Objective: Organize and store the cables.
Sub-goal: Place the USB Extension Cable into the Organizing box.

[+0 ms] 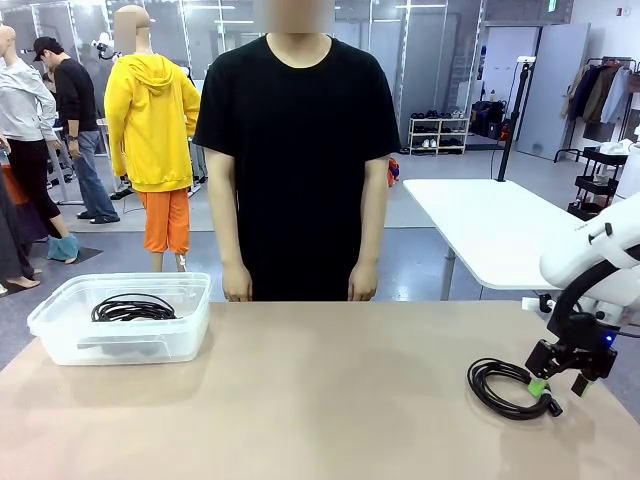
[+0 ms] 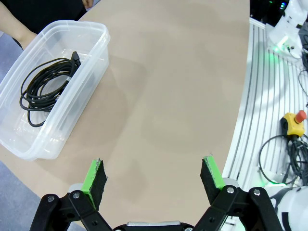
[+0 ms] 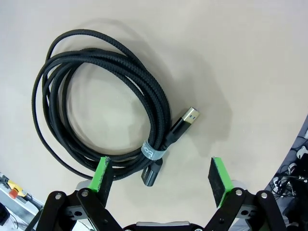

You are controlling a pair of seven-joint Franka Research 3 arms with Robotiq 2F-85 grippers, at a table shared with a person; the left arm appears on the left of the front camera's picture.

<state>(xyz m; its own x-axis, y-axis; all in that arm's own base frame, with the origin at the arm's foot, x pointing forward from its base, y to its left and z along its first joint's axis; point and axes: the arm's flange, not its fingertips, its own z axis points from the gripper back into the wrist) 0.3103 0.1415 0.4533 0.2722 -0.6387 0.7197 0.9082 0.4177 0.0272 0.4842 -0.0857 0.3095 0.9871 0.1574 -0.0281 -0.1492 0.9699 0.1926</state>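
One coiled black cable lies on the tan table at the right. My right gripper hovers over its near right edge, open. In the right wrist view the cable has a grey tie and a metal plug end; the tie sits just beyond my open right gripper, nothing held. A second coiled cable rests inside the clear plastic bin at the left. My left gripper hangs open above bare table, with the bin and its cable farther off.
A person in a black shirt stands at the table's far edge, hands hanging at the sides. A white table stands behind at the right. Beside the table's edge lies a yellow stop button among loose wires.
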